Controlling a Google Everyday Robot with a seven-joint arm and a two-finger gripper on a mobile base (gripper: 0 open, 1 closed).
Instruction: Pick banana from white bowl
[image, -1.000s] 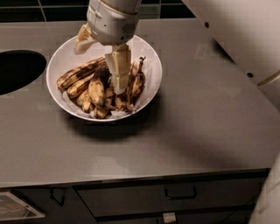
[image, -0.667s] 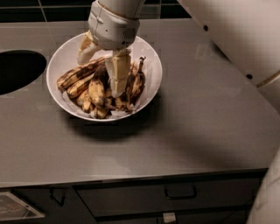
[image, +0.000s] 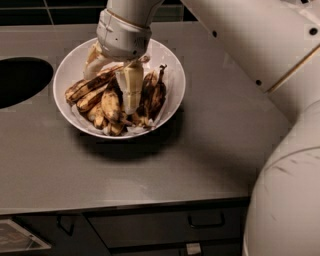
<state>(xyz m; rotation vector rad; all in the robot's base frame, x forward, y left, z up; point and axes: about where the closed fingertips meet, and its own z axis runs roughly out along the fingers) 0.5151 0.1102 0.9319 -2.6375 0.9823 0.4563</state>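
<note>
grasp step: gripper inside white bowl, spread wide astride a banana, nothing clamped; next, close and lift.

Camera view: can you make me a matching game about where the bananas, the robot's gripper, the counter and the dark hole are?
Things:
1. bananas
2. gripper
3. grey counter
4. dark round hole

Places:
A. under the white bowl
B. left of the bowl, cut into the counter
C. piled inside the bowl
D. over the bowl, reaching down among the bananas

Pairs: 1-C, 2-D, 3-A, 4-B
</note>
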